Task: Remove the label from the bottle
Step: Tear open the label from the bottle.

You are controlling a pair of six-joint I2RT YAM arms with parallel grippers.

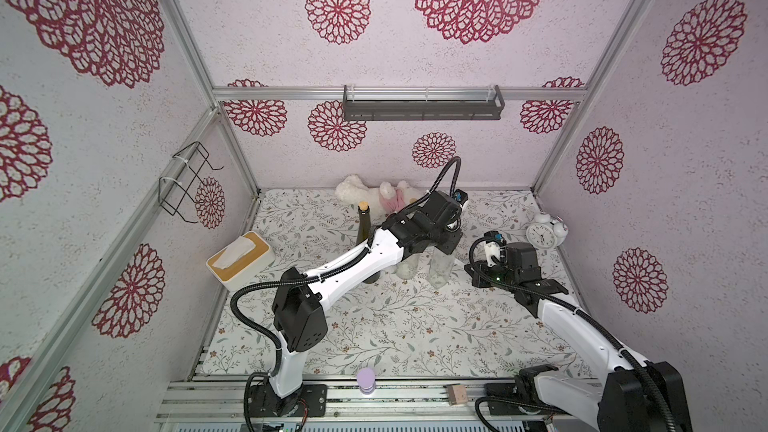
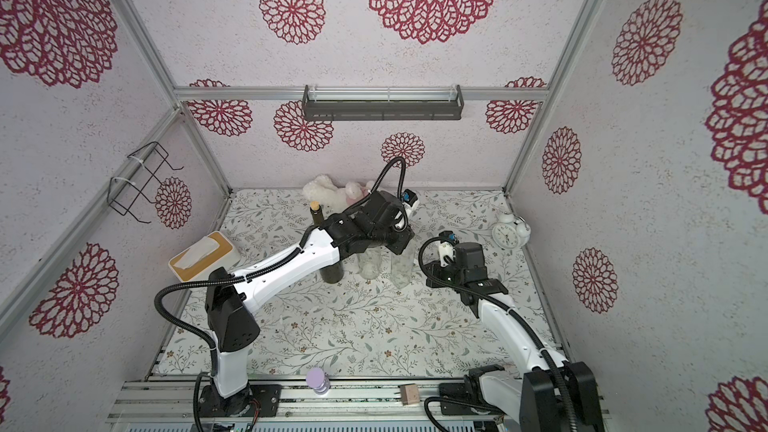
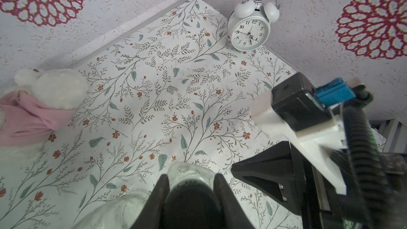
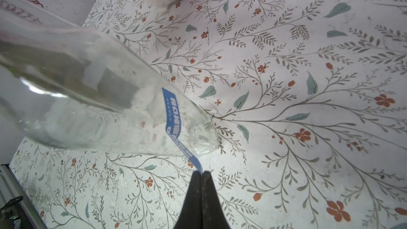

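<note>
Right wrist view: our right pincer (image 4: 202, 172) is pinched shut on the loose tail of the blue label (image 4: 172, 115), whose other end clings to the clear bottle (image 4: 88, 98) just ahead. In a top view the bottle (image 1: 441, 272) stands upright on the worktop (image 1: 374, 326). The left wrist view shows its top clamped by our left pincer (image 3: 191, 178). We judge the pull must run away from the bottle, across its upright axis.

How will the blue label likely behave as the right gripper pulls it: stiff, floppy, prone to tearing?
The label looks thin and floppy: its freed end narrows into a band running to the right gripper. Being so narrow there, it may tear before the rest lifts. The clear bottle probably won't tip, since the left gripper clamps its top.
</note>
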